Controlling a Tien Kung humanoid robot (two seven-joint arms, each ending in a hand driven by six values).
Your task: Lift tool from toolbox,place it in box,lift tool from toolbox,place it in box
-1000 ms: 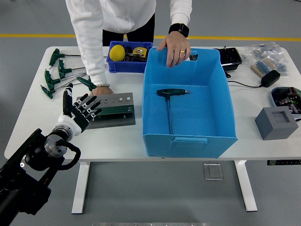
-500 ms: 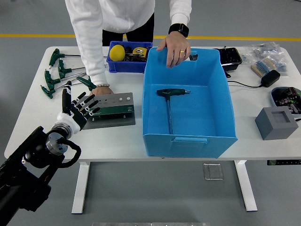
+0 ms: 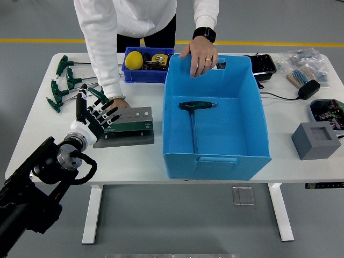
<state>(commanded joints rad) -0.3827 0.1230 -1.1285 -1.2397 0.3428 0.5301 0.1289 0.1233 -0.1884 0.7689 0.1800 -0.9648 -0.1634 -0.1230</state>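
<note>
Hovering open-fingered, the left hand (image 3: 92,115) overhangs the white table (image 3: 43,129) on grey floor.

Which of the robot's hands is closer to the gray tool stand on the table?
The left. The left hand hovers with spread fingers over the left end of the gray tool stand, empty. The right hand does not appear in the picture at all.
</note>
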